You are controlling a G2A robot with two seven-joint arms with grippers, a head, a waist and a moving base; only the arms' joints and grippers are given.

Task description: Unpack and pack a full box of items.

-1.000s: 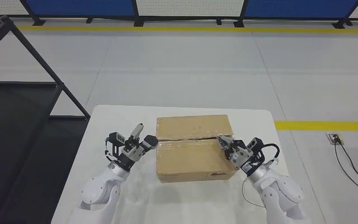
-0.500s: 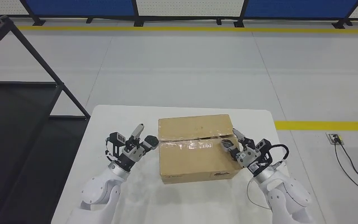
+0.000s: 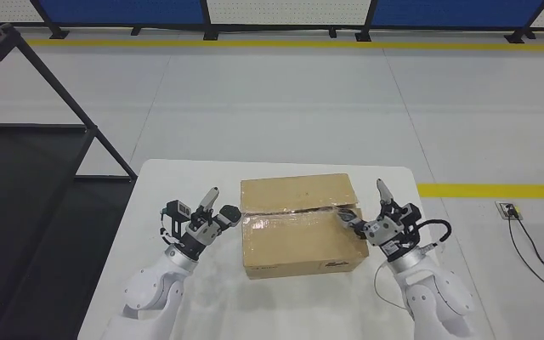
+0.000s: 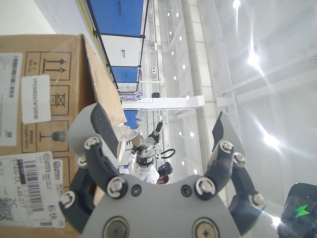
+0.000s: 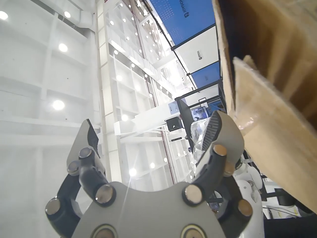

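Note:
A brown cardboard box [image 3: 297,223] stands in the middle of the white table [image 3: 280,306], its two top flaps taped along the middle seam. My left gripper [image 3: 218,206] is open at the box's left end, one finger [image 4: 104,127] against the flap's corner [image 4: 109,92]. The box's labelled end face [image 4: 37,95] lies beside it in the left wrist view. My right gripper [image 3: 365,206] is open at the box's right end, with one finger [image 5: 215,130] by the raised corner of a flap [image 5: 267,115]. What is inside the box is hidden.
A black metal frame [image 3: 59,110] stands off the table's left side. A blue barrier [image 3: 280,10] runs along the far floor, with yellow floor lines [image 3: 476,190]. A cable [image 3: 523,242] lies on the floor at the right. Bare table surrounds the box.
My right gripper has opened and shifted right, off the box top to its right end. The box slid slightly right. The left arm has kept still.

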